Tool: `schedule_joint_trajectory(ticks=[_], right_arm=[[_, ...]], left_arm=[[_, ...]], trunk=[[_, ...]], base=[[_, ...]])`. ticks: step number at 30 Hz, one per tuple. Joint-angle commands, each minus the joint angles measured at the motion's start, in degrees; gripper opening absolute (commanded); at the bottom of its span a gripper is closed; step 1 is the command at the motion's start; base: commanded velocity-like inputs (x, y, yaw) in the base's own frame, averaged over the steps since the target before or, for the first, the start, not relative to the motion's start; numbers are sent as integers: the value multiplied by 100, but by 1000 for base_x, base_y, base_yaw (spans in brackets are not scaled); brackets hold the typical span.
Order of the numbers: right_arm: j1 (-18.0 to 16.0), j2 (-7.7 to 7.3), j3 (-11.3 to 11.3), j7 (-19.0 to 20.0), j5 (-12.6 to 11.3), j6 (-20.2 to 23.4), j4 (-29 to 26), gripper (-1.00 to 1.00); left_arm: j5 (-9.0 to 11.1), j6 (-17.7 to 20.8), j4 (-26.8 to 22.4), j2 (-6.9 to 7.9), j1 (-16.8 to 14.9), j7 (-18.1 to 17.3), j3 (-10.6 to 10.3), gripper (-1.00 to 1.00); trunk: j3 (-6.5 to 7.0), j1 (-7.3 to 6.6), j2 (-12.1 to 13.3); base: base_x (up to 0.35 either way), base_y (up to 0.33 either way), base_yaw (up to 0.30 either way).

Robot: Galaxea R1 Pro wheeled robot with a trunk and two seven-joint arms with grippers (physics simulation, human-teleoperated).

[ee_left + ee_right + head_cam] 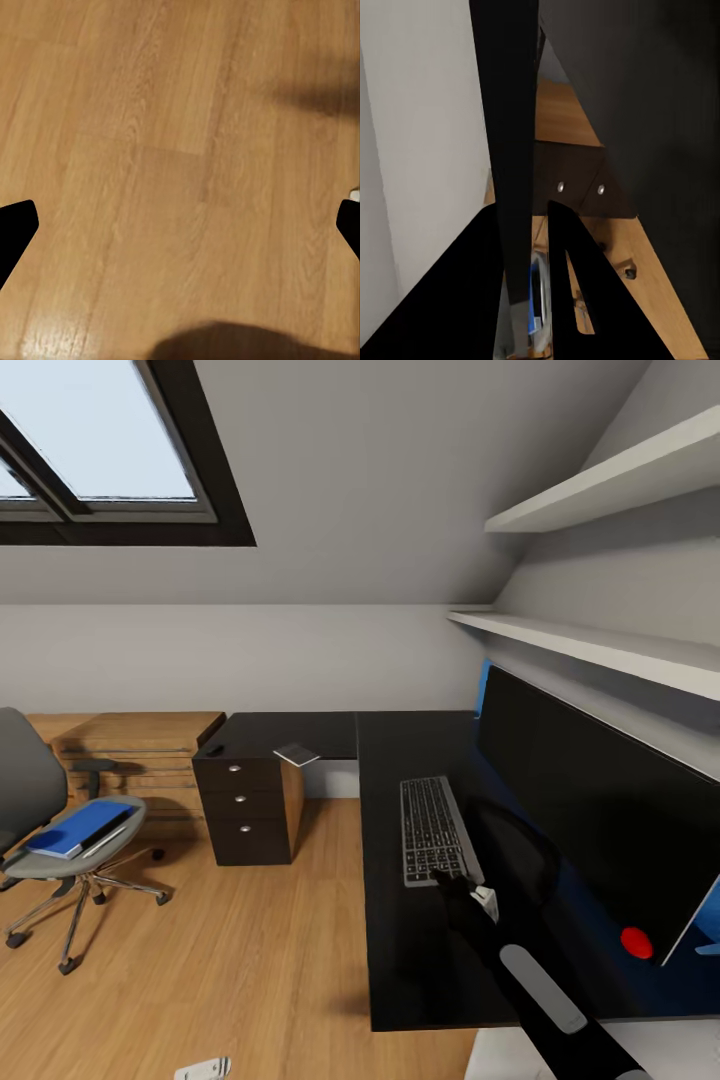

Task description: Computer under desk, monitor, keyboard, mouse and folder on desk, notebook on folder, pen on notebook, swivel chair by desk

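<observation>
Glossy black desk (400,760) carried the keyboard (432,830), long axis running along the monitor (590,800). My right gripper (462,887) sat at its near end, couldn't tell the jaws. Left gripper (180,225) hung spread over floor (150,150).

So here's the look down my end effector (525,210): both black fingers (574,285) point along a thin black slab (506,112) seen edge-on, running right up between them. Whether I'm actually pinching it, honestly can't tell. On one side there's a plain pale surface (420,150), on the other the glossy black worktop (660,90). Past the tips I get the dark drawer unit (577,176) with two round silver knobs (560,186), wooden floor (559,112) beyond it, a sliver of the blue folder (537,289) peeking between my fingers, and a black chair castor (630,271) on the floor.
</observation>
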Motion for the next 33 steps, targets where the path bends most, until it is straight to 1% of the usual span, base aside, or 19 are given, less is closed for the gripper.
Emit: schedule_joint_trajectory(ticks=[1, 3, 4, 5, 7, 8, 10, 14, 15, 16, 21, 33], right_arm=[[-5, -4, 18, 39, -70, 4, 35, -100], [-7, 28, 17, 39, -70, 7, 80, -100], [-5, 52, 7, 39, -80, 26, 105, -100], [-5, 56, -1, 41, -95, 30, 109, -100], [-7, 57, -21, 49, -109, 32, 110, -100], [-6, 57, -59, 59, -116, 34, 111, -100], [-6, 57, -113, 73, -124, 38, 97, -100], [-5, 57, -146, 85, -130, 45, 71, -100], [-5, 57, -149, 94, -130, 53, 66, -100], [-5, 57, -152, 132, -131, 78, 61, -100], [-4, 57, -154, 211, -131, 114, 58, -100], [-5, 48, -162, 225, -138, 128, 58, -100]], left_arm=[[43, -18, 5, 0, -4, 5, -43, 100], [49, -19, 3, 0, -4, 5, -35, 100], [239, -21, -2, 5, -4, -1, -11, 100], [498, -24, -6, 5, -4, -21, -4, 100], [624, -46, -14, 3, -4, -38, -1, 100], [654, -94, -17, 2, -4, -49, -5, 100], [672, -181, -18, 1, -4, -58, -7, 100], [684, -239, -20, 12, -4, -63, -3, 100], [689, -245, -21, 45, -4, -66, -2, 100], [696, -249, -24, 114, -4, -70, -1, 100], [709, -254, -37, 231, -4, -86, 7, 100], [711, -221, -39, 238, -4, -74, 7, 100]], trunk=[[-6, 0, -4], [-6, 0, -4], [-6, 0, -4], [-6, 0, -4], [-6, 0, -4], [-6, 0, -4], [-6, 0, -4], [-78, 88, -165], [-96, 110, -205], [-114, 132, -245], [-204, 242, -445], [-419, 505, -927]], base=[[0, -37, 0], [0, -19, 0], [0, -3, 0], [0, -1, 0], [0, 0, 0], [0, 0, 0], [0, 0, 0], [0, 0, 0], [0, 0, 0], [0, 0, 0], [0, 0, 0], [0, 0, 0]])
